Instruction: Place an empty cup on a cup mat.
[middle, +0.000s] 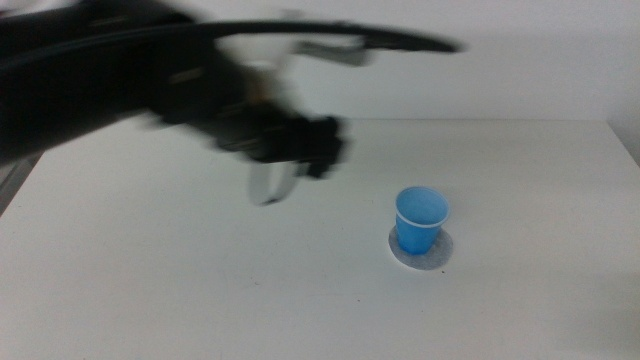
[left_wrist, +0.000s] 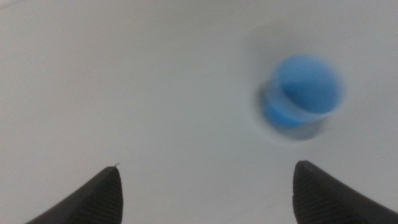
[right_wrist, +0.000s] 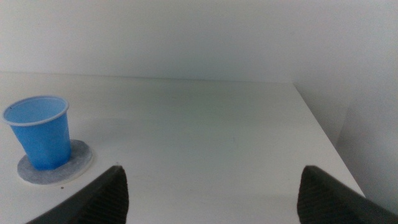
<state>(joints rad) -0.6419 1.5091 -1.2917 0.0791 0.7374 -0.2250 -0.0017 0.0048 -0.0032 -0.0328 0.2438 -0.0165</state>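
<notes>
White table bears tapered blue cup on seemingly mottled round mat.

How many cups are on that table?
1. The blue cup stands upright on the grey cup mat, right of the table's middle. The left gripper hangs open to its left, empty. No others visible.

Only the cup, upright on the cup mat, interrupts the white surface. The left pincer, jaws apart, hangs above, well apart from it.
</notes>
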